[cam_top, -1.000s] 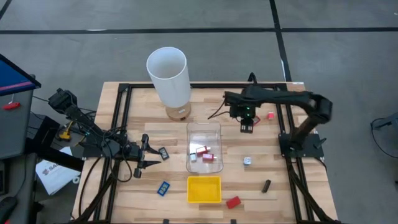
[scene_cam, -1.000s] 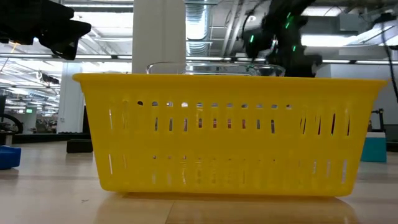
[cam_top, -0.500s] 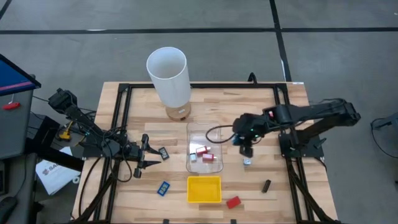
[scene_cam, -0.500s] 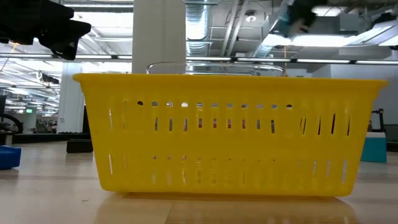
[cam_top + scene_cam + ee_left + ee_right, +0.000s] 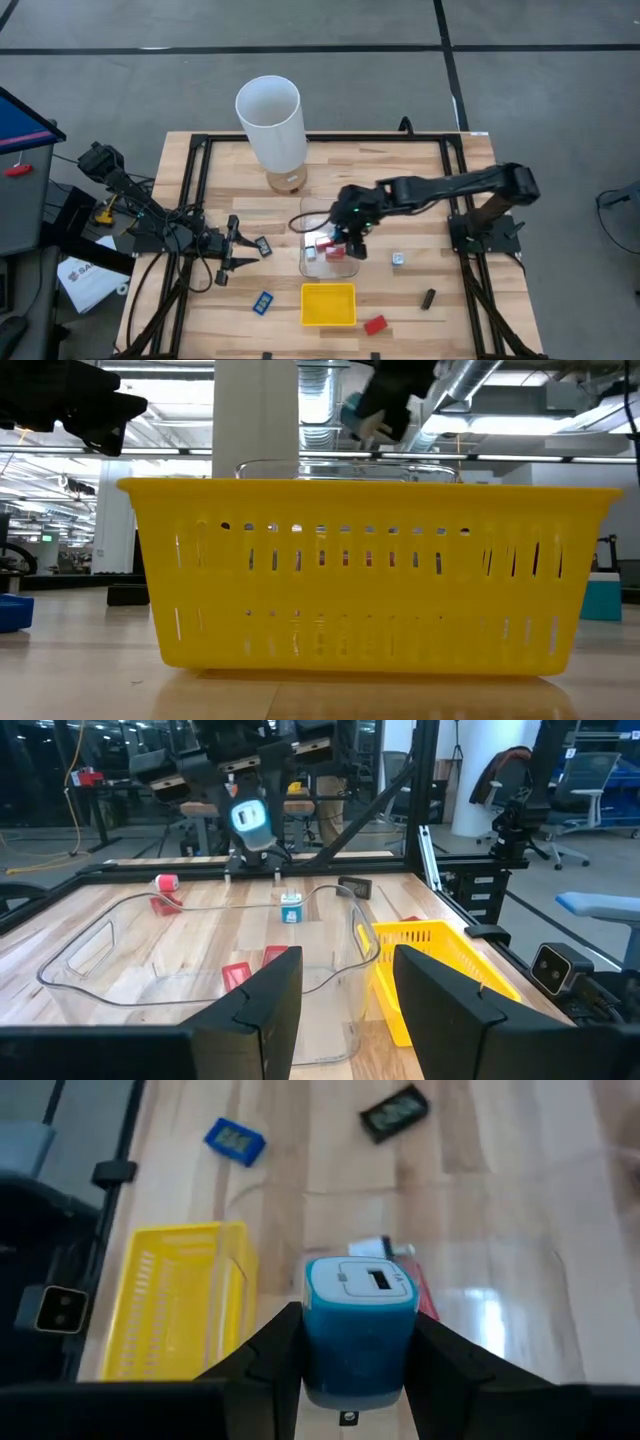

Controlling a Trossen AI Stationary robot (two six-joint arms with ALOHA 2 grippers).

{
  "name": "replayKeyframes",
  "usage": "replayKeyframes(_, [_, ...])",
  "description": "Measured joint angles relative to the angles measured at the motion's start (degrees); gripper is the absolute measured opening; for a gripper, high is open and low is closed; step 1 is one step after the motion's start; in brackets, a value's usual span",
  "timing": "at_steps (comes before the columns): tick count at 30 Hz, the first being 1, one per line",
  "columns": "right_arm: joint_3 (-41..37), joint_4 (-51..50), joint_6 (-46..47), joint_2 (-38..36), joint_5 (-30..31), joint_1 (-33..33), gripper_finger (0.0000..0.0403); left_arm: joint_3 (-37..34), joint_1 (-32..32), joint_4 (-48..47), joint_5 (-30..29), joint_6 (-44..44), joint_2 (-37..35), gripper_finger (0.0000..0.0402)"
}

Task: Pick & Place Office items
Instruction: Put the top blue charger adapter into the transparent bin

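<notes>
Right gripper (image 5: pixel 358 1355) grasping blue charger block (image 5: pixel 358 1320) — upright, above clear bin (image 5: pixel 312 206)

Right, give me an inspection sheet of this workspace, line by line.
Surface: wooden table inside a black frame.
Job's things: red pieces in the clear bin; a blue-and-white charger block; loose pieces: blue piece, red piece, black piece, white piece.
Clutter: white cylinder; yellow basket, empty.
Grippers: right gripper over the clear bin, shut on the charger block; left gripper waits open at the table's left.
Cables: wires along the left arm.
Surroundings: grey floor; office chairs beyond the table.
</notes>
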Motion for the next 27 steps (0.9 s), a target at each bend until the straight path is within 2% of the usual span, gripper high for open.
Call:
replayKeyframes(9, [15.18, -13.75, -9.06, 13.56, -0.24, -2.93, 0.0125, 0.04, 0.00, -0.38, -0.19, -0.16, -0.01, 0.0154])
replayKeyframes(13, [20.28, -15.98, -12.11, 18.09, -2.35, -3.97, 0.0125, 0.04, -0.02, -0.67, -0.28, -0.42, -0.01, 0.0154])
replayKeyframes(18, [22.18, -16.85, -14.50, 21.85, -3.79, -5.81, 0.0125, 0.04, -0.01, -1.02, -0.28, -0.46, -0.01, 0.0154])
replayKeyframes(23, [22.31, -12.36, -15.09, 23.98, -8.37, -7.63, 0.0125, 0.04, -0.01, -1.15, -0.24, -0.50, -0.01, 0.0154])
replayKeyframes(27, [22.35, -9.84, -16.05, 23.81, -9.09, -8.10, 0.0125, 0.04, -0.01, -1.43, -0.24, -0.95, -0.01, 0.0154])
